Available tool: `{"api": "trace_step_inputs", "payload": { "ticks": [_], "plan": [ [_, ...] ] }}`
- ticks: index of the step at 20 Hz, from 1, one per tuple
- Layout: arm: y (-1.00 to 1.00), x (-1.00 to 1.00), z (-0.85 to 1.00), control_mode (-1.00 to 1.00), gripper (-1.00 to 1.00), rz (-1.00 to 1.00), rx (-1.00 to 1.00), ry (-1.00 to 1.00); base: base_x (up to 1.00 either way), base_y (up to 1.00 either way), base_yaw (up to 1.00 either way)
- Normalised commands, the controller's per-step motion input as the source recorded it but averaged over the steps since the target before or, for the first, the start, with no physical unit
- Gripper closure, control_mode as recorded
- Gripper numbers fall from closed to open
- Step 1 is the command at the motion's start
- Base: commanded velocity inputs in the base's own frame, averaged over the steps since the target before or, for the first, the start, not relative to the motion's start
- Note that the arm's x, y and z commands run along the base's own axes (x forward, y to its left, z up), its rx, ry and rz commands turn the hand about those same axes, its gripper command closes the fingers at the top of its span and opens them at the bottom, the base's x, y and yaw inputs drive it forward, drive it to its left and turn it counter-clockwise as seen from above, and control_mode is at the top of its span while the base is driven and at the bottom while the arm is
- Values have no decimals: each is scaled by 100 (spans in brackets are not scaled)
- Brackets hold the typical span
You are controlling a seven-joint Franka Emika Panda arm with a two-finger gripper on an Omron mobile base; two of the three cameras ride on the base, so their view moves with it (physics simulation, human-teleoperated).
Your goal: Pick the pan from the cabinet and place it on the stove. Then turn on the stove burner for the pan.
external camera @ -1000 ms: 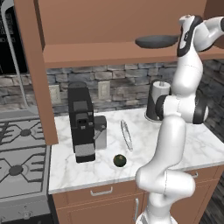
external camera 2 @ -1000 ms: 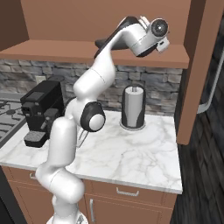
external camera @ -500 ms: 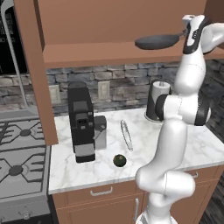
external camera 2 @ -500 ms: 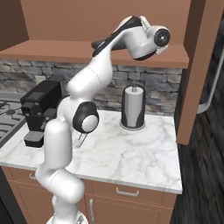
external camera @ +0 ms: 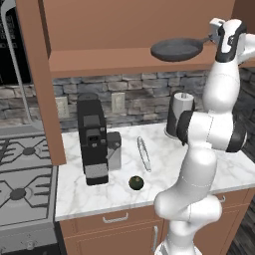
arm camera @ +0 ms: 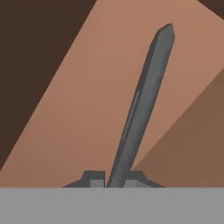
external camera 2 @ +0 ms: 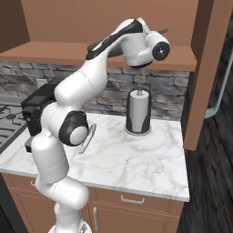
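Note:
The pan point(external camera: 177, 49), dark grey and shallow, is level with the open cabinet's shelf point(external camera: 99, 62), at its front edge. Its straight handle points right into my gripper point(external camera: 214, 35), which is shut on it. In the hand view the pan point(arm camera: 140, 109) shows edge-on as a thin grey blade rising from between the fingertips point(arm camera: 94, 177) of the gripper point(arm camera: 114, 179), against the cabinet's brown wood. The stove point(external camera: 25, 199) with its grey grates lies low at the left, and its corner point(external camera 2: 7, 123) shows in the right base view.
On the marble counter point(external camera: 164, 169) stand a black coffee machine point(external camera: 92, 144) and a paper towel holder point(external camera: 178, 117). A silver utensil point(external camera: 144, 153) and a small dark round fruit point(external camera: 136, 183) lie near the front. Open cabinet doors point(external camera: 42, 89) point(external camera 2: 205, 73) hang at both sides.
The jaws have closed fully on the pan's handle. The hand has shifted slightly to the right, and the pan has moved with it.

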Motion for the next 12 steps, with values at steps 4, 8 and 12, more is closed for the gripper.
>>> {"api": "trace_step_inputs", "payload": {
  "ticks": [4, 8, 12],
  "plan": [
    [10, -71, 8, -100, 100, -5, 5, -1, 0, 0, 0],
    [4, -79, 11, -100, 100, -5, 5, 0, 0, 0, 0],
    [9, -78, 9, -100, 100, -6, 4, 0, 0, 0, 0]
  ]
}}
